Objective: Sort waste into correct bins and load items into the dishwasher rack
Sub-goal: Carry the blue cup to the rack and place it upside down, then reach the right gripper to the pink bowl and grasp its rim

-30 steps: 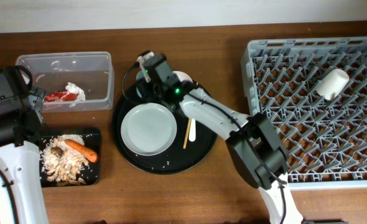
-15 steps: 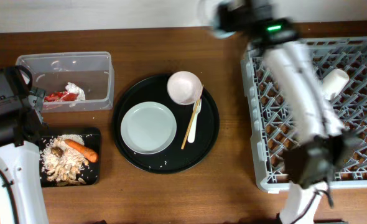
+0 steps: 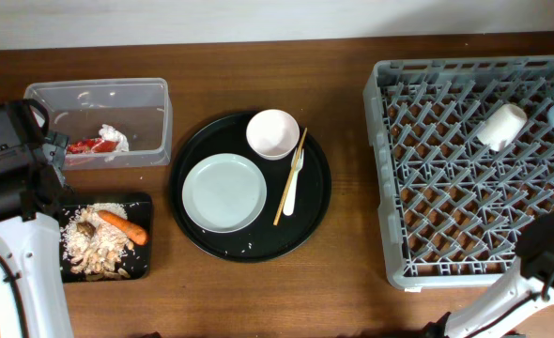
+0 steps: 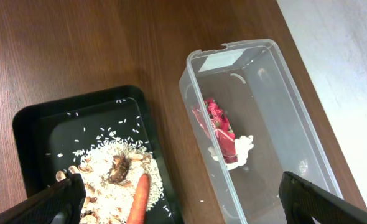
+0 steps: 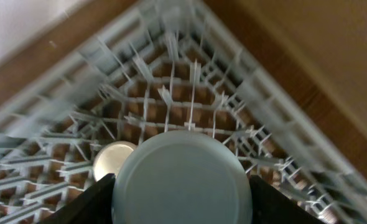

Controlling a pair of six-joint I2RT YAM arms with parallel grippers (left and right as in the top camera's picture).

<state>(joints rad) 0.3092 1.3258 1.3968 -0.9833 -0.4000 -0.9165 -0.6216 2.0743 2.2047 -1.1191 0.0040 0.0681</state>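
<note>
- The right end effector has swung from the round black tray to the dishwasher rack, grasping the light blue cup above its corner, near the small cream cup.
- The left end effector stays released beside the clear tub.
- 1 more cup is nearly loaded, I judge.

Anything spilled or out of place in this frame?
Minor only: loose rice grains lie scattered across bare parts of the flat black tray, and a white speck sits on the round black tray.

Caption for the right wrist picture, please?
Claw holding a round light blue cup above the grey plastic lattice rack.
</note>
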